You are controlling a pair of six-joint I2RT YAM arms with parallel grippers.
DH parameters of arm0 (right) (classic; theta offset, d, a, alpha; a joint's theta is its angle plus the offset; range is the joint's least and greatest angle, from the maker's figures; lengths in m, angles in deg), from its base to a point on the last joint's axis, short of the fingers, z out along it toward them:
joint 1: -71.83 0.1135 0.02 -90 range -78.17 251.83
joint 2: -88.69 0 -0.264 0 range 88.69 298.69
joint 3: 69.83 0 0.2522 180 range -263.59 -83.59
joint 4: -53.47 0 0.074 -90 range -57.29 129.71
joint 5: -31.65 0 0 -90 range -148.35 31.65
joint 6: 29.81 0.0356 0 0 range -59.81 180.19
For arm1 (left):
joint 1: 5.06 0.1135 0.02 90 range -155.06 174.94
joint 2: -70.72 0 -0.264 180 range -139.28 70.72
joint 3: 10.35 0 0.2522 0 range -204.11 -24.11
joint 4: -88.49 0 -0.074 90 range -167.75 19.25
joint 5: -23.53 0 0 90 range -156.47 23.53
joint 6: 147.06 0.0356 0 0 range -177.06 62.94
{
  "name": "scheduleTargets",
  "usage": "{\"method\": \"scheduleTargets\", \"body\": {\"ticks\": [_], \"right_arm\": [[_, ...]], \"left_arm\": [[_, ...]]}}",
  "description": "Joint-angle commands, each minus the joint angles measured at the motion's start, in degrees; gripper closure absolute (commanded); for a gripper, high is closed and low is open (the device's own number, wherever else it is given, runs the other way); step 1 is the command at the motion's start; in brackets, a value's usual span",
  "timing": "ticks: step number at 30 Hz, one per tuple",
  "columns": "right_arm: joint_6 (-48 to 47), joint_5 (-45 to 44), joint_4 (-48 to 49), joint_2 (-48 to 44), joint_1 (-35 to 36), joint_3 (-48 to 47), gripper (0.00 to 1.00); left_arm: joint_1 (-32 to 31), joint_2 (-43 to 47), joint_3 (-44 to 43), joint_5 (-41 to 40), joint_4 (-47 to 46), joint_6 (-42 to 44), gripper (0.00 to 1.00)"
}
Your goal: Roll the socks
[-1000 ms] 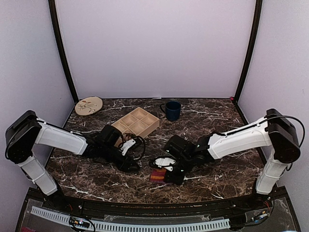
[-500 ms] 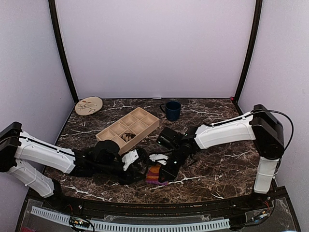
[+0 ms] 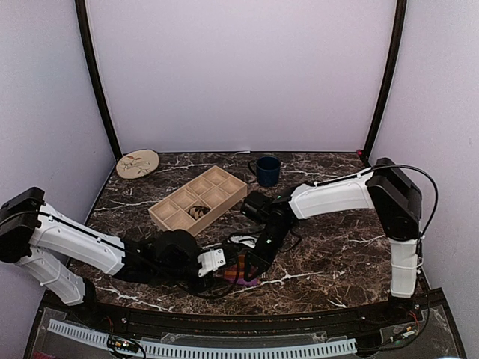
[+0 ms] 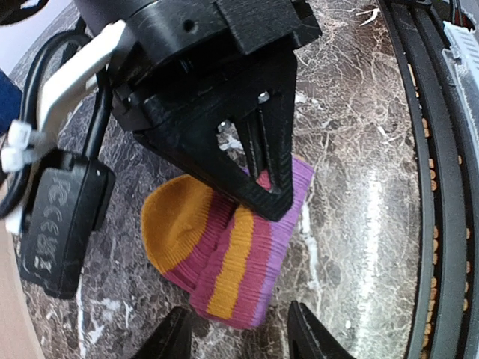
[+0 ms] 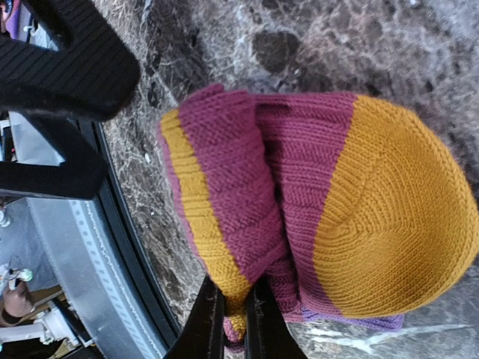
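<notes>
My right hand (image 5: 232,310) is clamped shut on a fold of the striped sock (image 5: 299,202), which lies doubled over on the surface (image 4: 352,187) near its front edge. My left hand (image 4: 236,340) waits just beside the sock, jaws parted and holding nothing. I judge the roll barely begun and loose. The dark bit (image 3: 196,212) in the tray (image 3: 224,196) may be the other sock, but it is too small to tell.

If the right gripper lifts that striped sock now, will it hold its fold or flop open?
Probably flops: the sock is soft ribbed knit, pinched only at one folded edge by the right gripper. Likely light, and its ribbing should grip, not slip.
</notes>
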Motion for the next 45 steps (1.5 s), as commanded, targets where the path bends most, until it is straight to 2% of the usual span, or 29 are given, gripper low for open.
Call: {"method": "scheduleTargets", "body": {"ticks": [1, 11, 24, 31, 34, 40, 45], "right_arm": [[-0.8, 3.7, -3.3, 2.0, -0.4, -0.6, 1.00], [-0.6, 5.3, -3.0, 2.5, -1.0, -0.3, 1.00], [-0.9, 6.5, -3.0, 2.8, -1.7, -0.1, 1.00], [-1.1, 7.3, -3.0, 3.1, -1.8, -0.2, 1.00], [-1.1, 7.4, -3.0, 3.4, -1.9, -0.3, 1.00], [-1.3, 8.0, -3.0, 3.6, -2.0, -0.5, 1.00], [-1.2, 8.0, -2.9, 3.4, -2.5, -0.3, 1.00]], "left_arm": [[-1.0, -1.3, -2.3, -2.7, 0.8, 5.0, 0.52], [-1.8, -5.6, -5.5, -0.2, 3.5, 11.0, 0.52], [-2.2, -10.2, -8.2, 2.3, 6.6, 13.7, 0.53], [-2.2, -12.1, -9.3, 0.7, 7.3, 14.7, 0.55], [-2.2, -12.9, -10.2, 1.0, 9.3, 15.1, 0.59], [-2.2, -14.3, -11.7, 3.2, 12.7, 15.8, 0.78], [-2.2, -15.8, -14.1, 4.9, 17.3, 15.5, 0.88]]}}
